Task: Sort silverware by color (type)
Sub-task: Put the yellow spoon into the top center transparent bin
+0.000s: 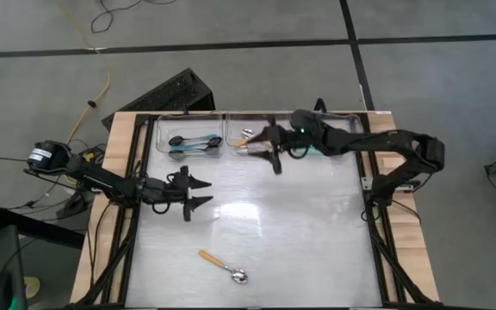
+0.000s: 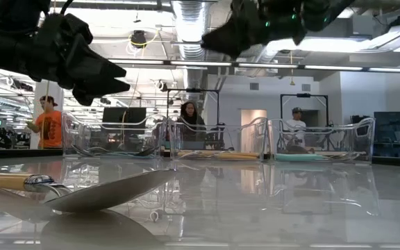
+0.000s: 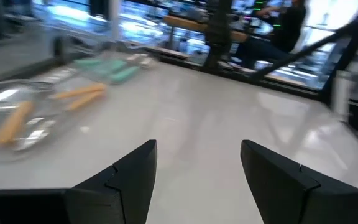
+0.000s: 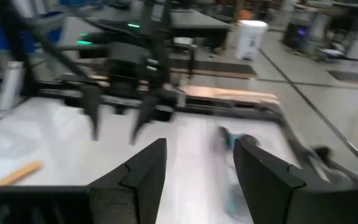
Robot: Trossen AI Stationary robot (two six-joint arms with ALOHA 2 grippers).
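Note:
One spoon with an orange handle and silver bowl (image 1: 223, 265) lies flat near the table's front edge, large in the low view (image 2: 82, 192). Blue-handled spoons (image 1: 195, 142) lie in the far left clear bin. Orange-handled spoons (image 3: 17, 122) lie in the middle bin, and teal-handled ones (image 3: 113, 71) in the right bin. My left gripper (image 1: 207, 193) hovers open at mid-left, pointing toward the table's right, with nothing between its fingers (image 3: 197, 168). My right gripper (image 1: 263, 148) hangs open and empty in the air by the middle bin's front (image 4: 194, 168).
Three clear bins (image 2: 217, 142) stand in a row along the far edge. The wide white tabletop (image 1: 300, 224) between the arms and the front edge is bare apart from the one spoon. People stand in the room beyond the table (image 2: 47, 121).

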